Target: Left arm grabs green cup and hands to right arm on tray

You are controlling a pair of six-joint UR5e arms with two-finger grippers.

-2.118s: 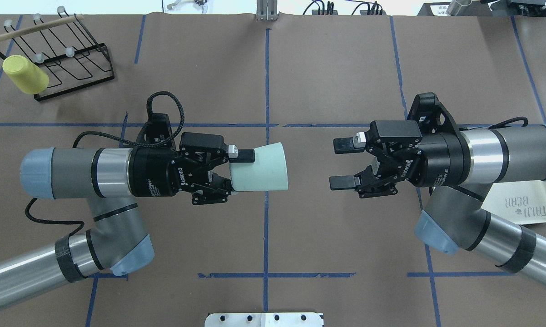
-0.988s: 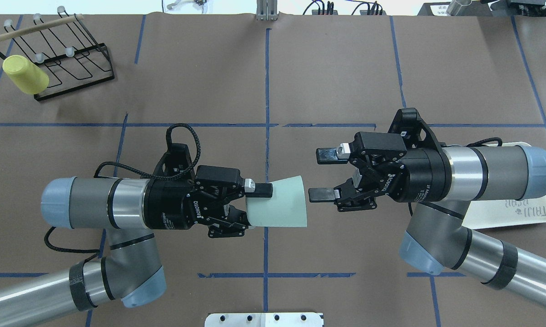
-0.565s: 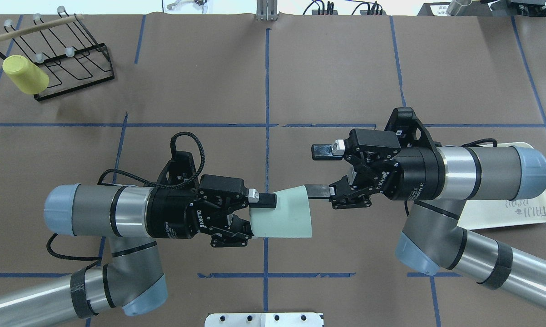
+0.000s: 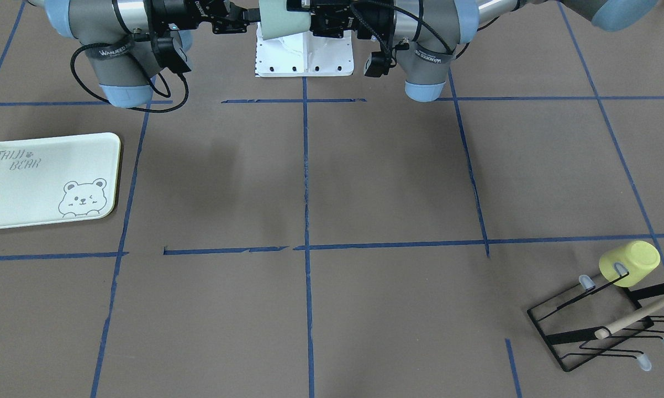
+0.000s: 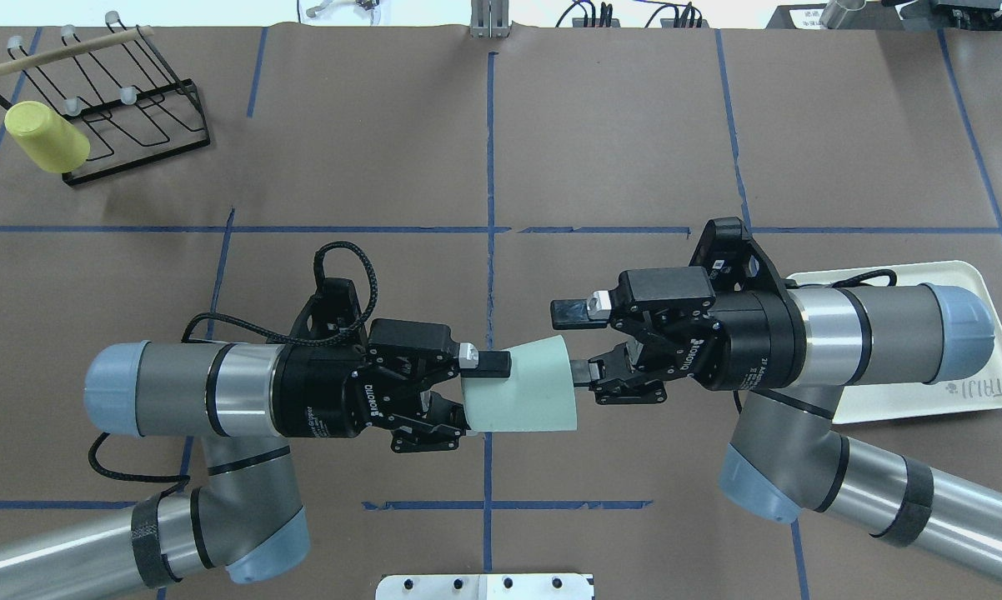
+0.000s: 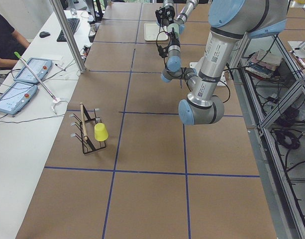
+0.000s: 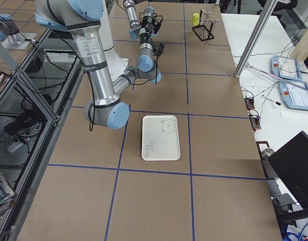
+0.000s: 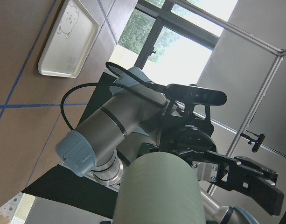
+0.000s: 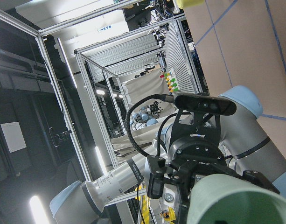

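The pale mint-green cup (image 5: 522, 390) lies on its side in the air, mouth toward the right arm. My left gripper (image 5: 478, 393) is shut on its base end. My right gripper (image 5: 574, 343) is open at the cup's mouth: the lower finger reaches to the rim and the upper finger stands outside, beyond the cup's far wall. The front view shows the cup (image 4: 284, 19) between both grippers at the top edge. The right wrist view looks into its darker green inside (image 9: 240, 203). The cream tray (image 5: 978, 287) lies under the right forearm, and in the front view (image 4: 33, 193) it shows empty.
A yellow-green cup (image 5: 47, 136) hangs upside down on a black wire rack (image 5: 138, 108) at the far left corner. The white base plate (image 5: 484, 586) sits at the near edge. Blue tape lines cross the brown table.
The left gripper has carried the cup toward the near side and rightward. The right gripper has moved left, and its lower finger has reached the cup's mouth. More of the tray shows.
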